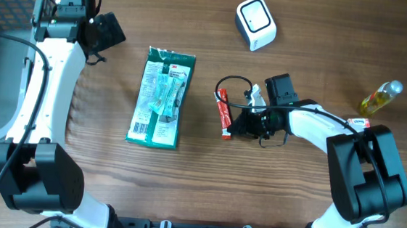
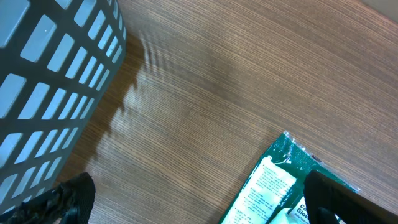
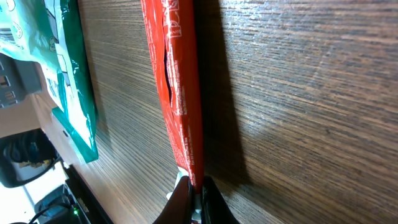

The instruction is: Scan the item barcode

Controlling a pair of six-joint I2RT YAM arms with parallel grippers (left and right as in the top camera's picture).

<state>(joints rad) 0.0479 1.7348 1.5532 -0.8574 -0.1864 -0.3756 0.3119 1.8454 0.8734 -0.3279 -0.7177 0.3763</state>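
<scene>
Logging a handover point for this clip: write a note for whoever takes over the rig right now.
Left gripper: open, empty, hovering beside the grey mesh basket.
Right gripper: shut on one end of the slim red foil packet.
White boxy barcode scanner: at the far side, apart from the packet.
Green plastic-wrapped package: lies flat, left of the packet, untouched.
Done: packet gripped.
Left: carry the packet to the scanner and present its barcode; nothing shows a scan yet.
</scene>
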